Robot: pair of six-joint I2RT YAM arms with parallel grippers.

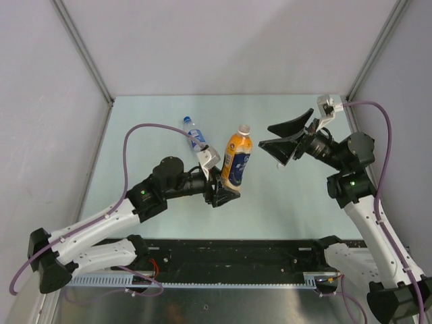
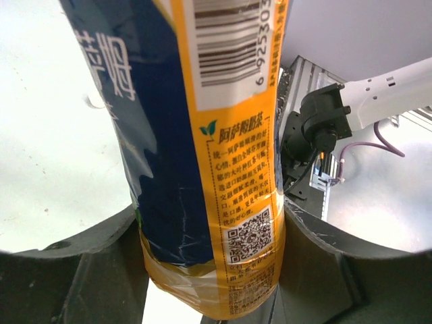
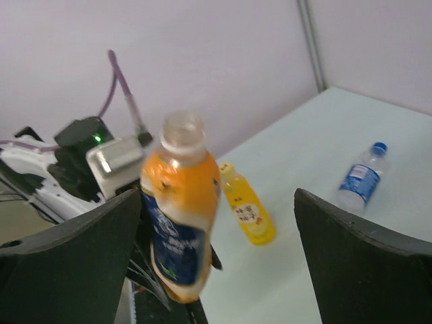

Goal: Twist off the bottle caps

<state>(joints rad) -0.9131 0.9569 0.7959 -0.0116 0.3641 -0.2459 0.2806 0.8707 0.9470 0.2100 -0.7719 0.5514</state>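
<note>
One cap's unscrewed already: your left gripper (image 1: 223, 194) pinches the orange bottle (image 1: 236, 162) low, and your right gripper (image 1: 265, 136) is spread wide near its open neck (image 1: 244, 128).

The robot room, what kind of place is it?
Probably a robot test booth: plain walls box in the table, a left arm and right arm stand at its edge, and the left gripper holds an orange bottle.

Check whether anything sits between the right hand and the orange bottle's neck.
Nothing visible. The open right hand faces the open neck of the orange bottle across open air; the yellow bottle lies beyond.
</note>
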